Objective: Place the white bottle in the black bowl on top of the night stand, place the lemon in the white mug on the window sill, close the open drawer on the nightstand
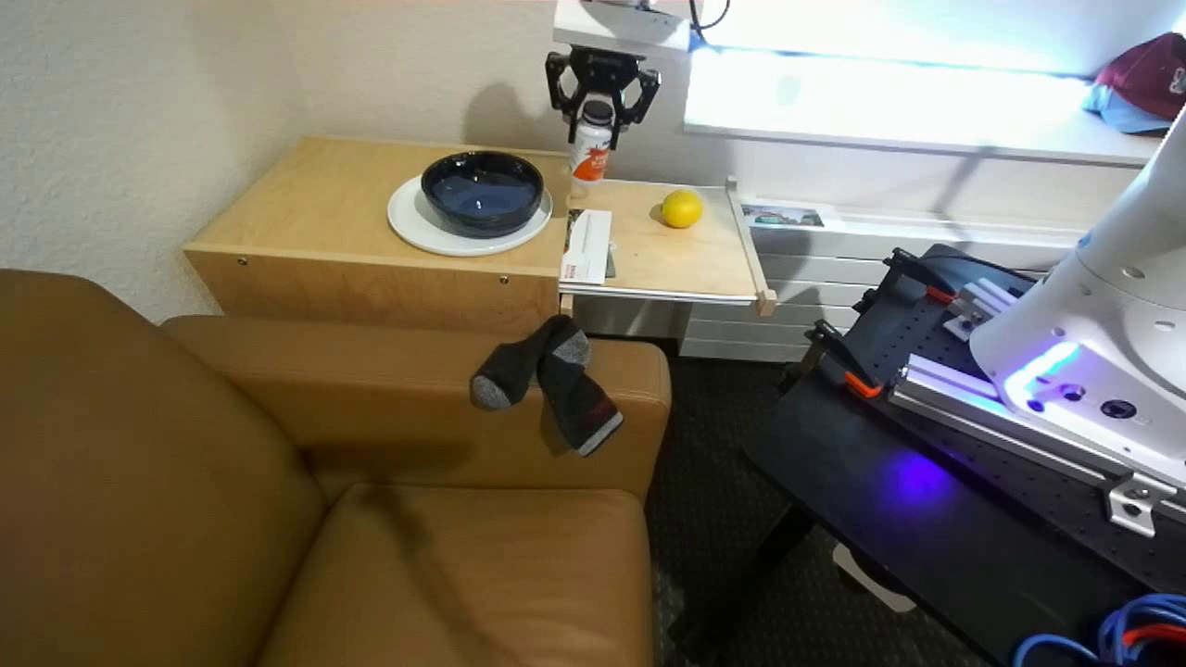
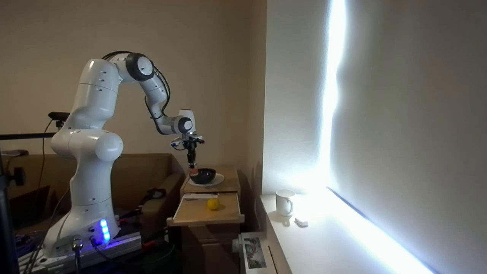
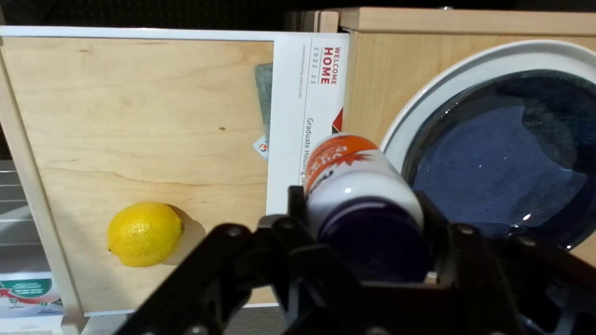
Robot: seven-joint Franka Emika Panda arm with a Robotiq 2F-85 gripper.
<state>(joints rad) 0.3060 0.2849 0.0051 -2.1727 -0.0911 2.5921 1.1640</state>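
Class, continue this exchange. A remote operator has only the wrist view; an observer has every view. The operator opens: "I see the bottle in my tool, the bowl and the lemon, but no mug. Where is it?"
Observer: In an exterior view, the white mug stands on the window sill.
Operator: Is anything next to it?
Observer: Yes, a small white object lies beside it; I cannot tell what it is.
Operator: And what stands by the night stand?
Observer: In both exterior views, a brown sofa stands beside the night stand.
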